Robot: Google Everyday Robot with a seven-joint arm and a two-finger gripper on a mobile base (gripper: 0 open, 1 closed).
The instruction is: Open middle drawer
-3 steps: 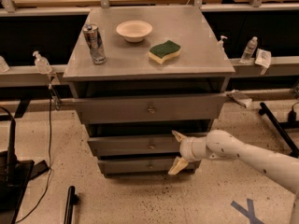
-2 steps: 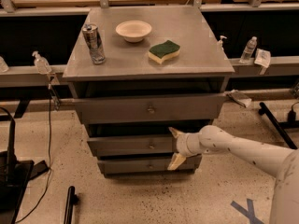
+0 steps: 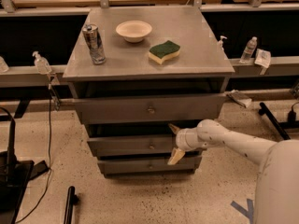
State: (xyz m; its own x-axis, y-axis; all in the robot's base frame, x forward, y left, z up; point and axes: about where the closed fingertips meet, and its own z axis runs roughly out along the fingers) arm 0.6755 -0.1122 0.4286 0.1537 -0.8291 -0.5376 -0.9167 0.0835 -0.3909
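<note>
Two pale, wedge-shaped fingers belong to the gripper, which hangs at the right part of the middle drawer. The fingers are spread wide, one above the other. The upper one points at the dark gap over the drawer front and the lower one reaches down past its bottom edge. They grasp nothing, and the small round brass knob sits free just to their left. Behind the gripper, a smooth, rounded white arm runs off to the lower right.

The middle drawer is a flat grey metal panel, second in a stack of three in a grey metal cabinet. The top drawer above it is wider and taller, and the bottom drawer below it is narrow. Each has one small knob at its centre.

On the cabinet's matte flat top stand a shiny cylindrical can, a shallow round cream bowl and a curvy sponge, yellow with a rough green top. The three are well apart from one another.

A clear pump bottle stands on a grey rail to the left, and a clear plastic water bottle stands on the rail to the right. The floor is pale and speckled.
</note>
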